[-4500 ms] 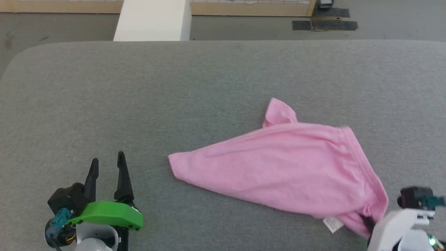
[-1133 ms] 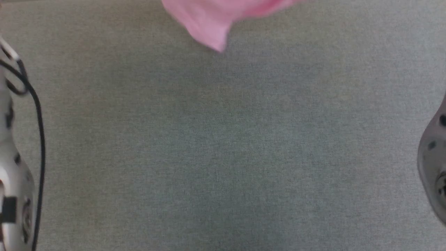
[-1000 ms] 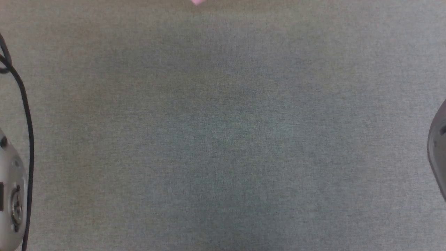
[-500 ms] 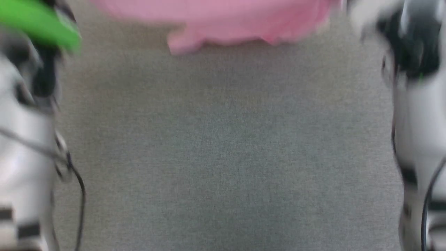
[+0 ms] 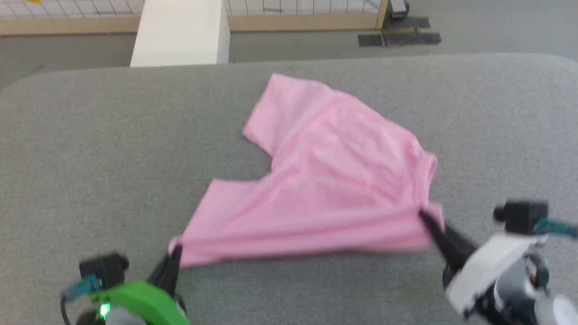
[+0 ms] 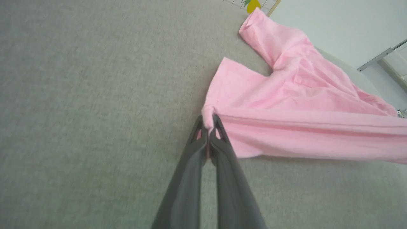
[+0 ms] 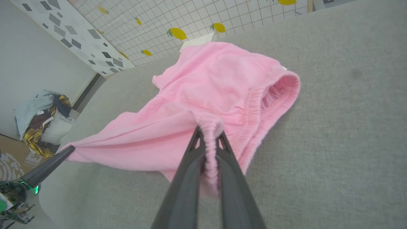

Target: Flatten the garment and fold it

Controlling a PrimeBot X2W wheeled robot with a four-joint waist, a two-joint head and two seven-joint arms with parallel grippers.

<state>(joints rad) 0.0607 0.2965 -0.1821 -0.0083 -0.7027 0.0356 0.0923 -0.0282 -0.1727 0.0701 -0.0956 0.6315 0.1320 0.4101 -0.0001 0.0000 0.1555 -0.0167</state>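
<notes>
Since earlier: L gripper (image 5: 174, 256), then spread & apart, now pinching garment (image 5: 334, 180) at near-left corner. R gripper (image 5: 424, 216) pinching its elastic edge. Garment lying on grey table (image 5: 90, 135), near edge stretching taut L–R btwn grippers, rest trailing away from robot.

Garment (image 5: 334, 180) on table (image 5: 90, 135), left claw (image 5: 175, 253) at left corner, right claw (image 5: 422, 215) opposite

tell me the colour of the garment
The garment is plain light pink, clearest in the head view.
</notes>
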